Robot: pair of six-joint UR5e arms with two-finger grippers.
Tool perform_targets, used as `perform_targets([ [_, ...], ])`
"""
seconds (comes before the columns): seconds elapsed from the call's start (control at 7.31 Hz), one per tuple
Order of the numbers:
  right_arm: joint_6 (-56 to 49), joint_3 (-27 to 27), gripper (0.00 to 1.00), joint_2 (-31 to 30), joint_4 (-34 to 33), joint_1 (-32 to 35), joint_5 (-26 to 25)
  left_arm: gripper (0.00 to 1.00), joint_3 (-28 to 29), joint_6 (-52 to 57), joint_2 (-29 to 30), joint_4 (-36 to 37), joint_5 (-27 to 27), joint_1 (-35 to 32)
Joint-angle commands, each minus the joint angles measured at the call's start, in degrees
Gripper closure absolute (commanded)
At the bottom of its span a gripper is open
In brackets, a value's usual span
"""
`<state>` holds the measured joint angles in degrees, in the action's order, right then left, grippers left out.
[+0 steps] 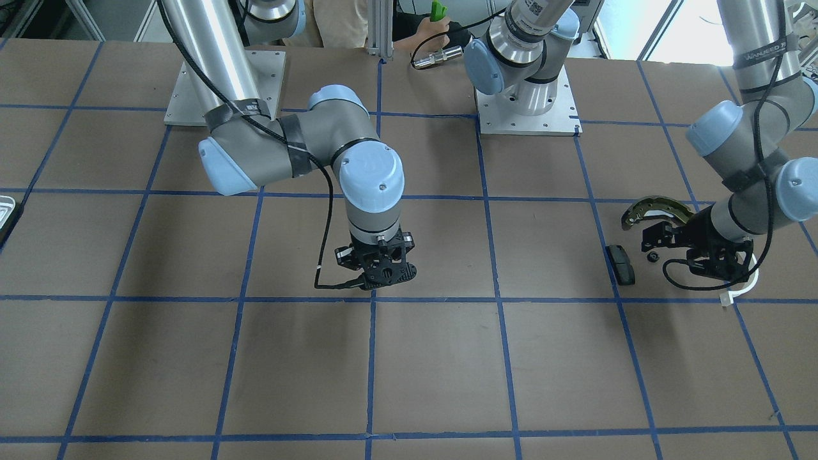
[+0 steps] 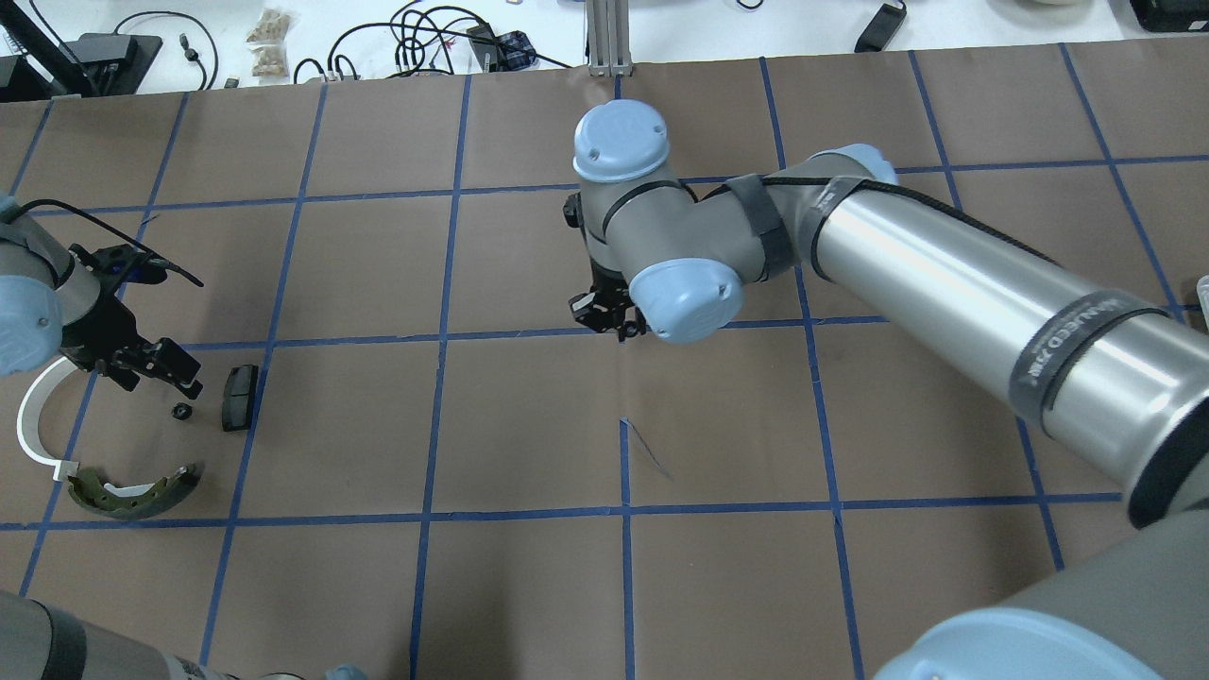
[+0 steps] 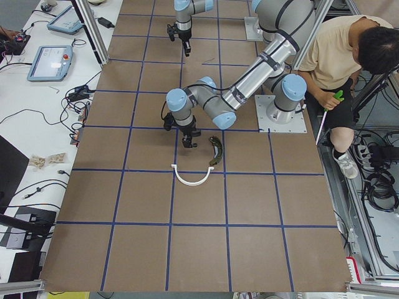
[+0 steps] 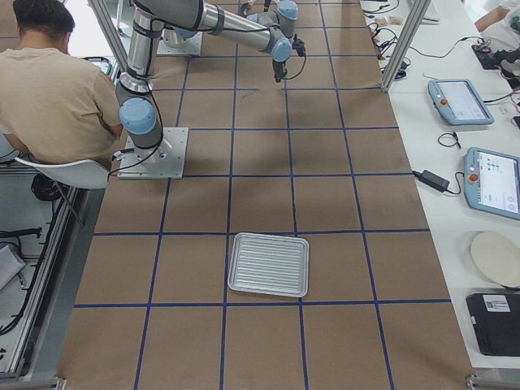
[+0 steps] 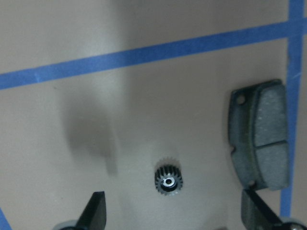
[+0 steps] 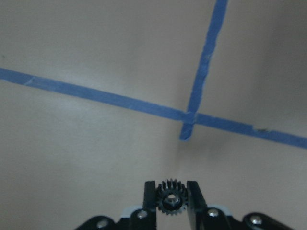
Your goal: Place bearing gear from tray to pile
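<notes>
Holding bearing gear [image 6: 171, 201] upright between narrow-set fingers, right gripper [image 6: 171, 193] hangs above a tape crossing [image 6: 188, 117] mid-table. Pile [image 2: 132, 493] lies well apart toward robot's left, so travel goes that way. Left gripper [image 5: 175, 205], spread wide, hovers there over a second gear [image 5: 168, 180] just beside black pad [image 5: 259, 135]. Tray [image 4: 268, 264]: farthest, robot's right end.

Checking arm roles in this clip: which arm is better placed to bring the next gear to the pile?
Right, likely. The right gripper is shut on a bearing gear at mid-table and can carry it toward the pile. The left gripper hangs open there over a loose gear, holding nothing.
</notes>
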<state>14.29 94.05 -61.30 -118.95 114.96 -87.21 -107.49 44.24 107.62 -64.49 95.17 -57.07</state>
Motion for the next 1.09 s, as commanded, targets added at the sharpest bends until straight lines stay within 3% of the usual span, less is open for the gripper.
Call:
perform_targets([
  [0.0, 8.65, 0.69, 0.78, 1.27, -0.14, 2.38, 1.69, 0.0, 4.82, -2.65, -2.23, -8.61, -0.24, -6.01],
  [0.14, 7.87, 0.0, 0.01, 0.93, -0.23, 2.2, 1.08, 0.0, 4.4, -3.63, -3.37, -9.07, -0.33, -7.86],
  [0.55, 1.65, -0.98, 0.0, -3.79, 1.43, -7.25, 0.72, 0.0, 4.4, -6.61, -5.31, -9.08, -2.71, -14.27],
  [0.96, -8.73, -1.76, 0.0, -15.21, 11.6, -16.58, 0.63, 0.0, 3.34, -11.16, -5.49, -7.51, -3.5, -25.41],
])
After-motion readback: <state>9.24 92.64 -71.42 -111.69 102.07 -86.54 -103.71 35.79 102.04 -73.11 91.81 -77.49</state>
